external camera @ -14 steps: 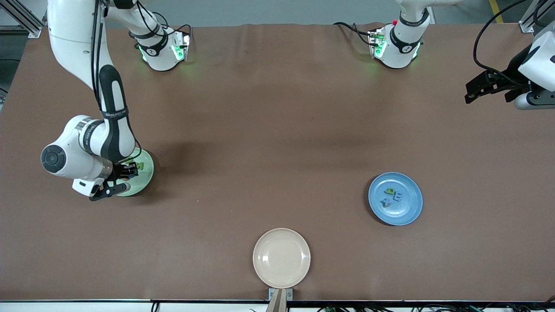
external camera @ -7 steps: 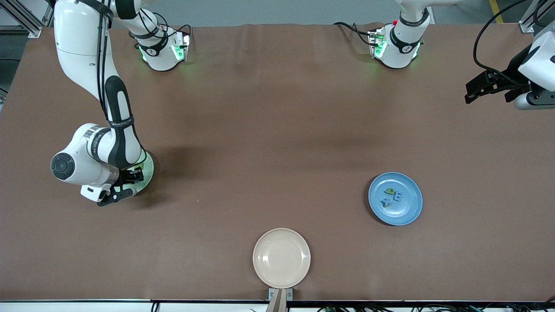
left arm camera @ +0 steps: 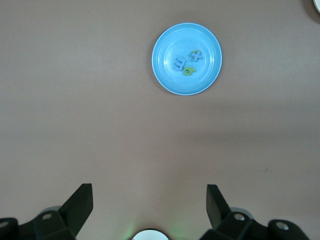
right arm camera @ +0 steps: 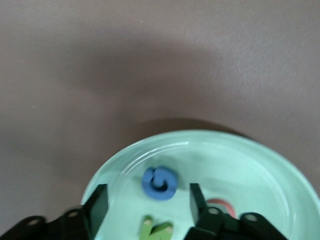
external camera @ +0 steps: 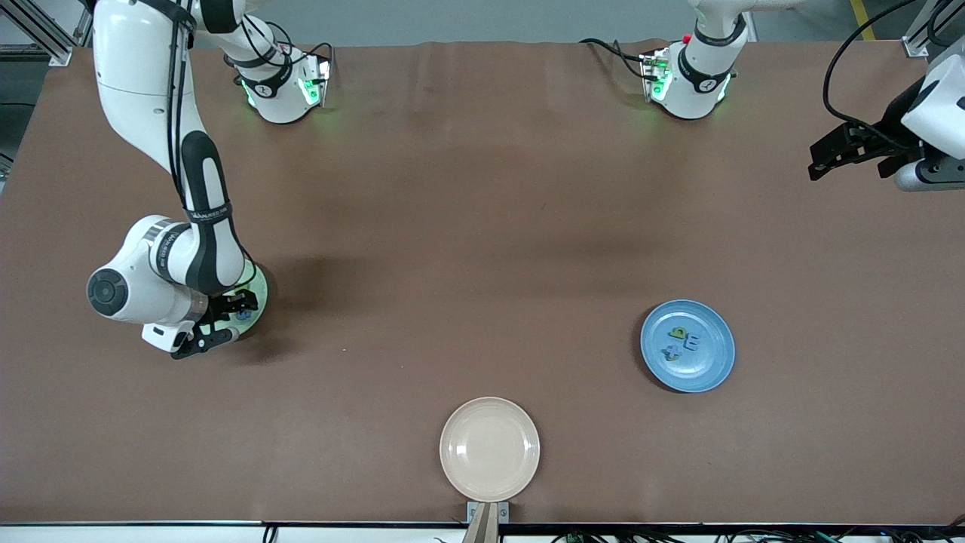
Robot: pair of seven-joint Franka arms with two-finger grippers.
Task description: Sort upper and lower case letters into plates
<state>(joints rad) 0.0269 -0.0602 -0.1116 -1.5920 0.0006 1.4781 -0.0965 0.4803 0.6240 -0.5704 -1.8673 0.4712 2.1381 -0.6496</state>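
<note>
A brown desk (external camera: 467, 226) spreads under me. My right end effector (right arm camera: 145, 210) hangs low over the mint green plate (right arm camera: 260, 175) at the right arm's end, fingers apart and gripping nothing; a blue letter (right arm camera: 159, 183) lies between them, a green letter (right arm camera: 156, 230) and a red one (right arm camera: 222, 205) beside it. My left end effector (left arm camera: 149, 207) waits open, high over the desk. The blue plate (external camera: 712, 369) holds three letters (external camera: 682, 342). A cream plate (external camera: 490, 449) sits nearest the front camera.

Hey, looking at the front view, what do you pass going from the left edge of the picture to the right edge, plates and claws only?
Right claw open over the mint green plate → cream plate → blue plate holding letters → left claw, waiting open over the table's edge.
</note>
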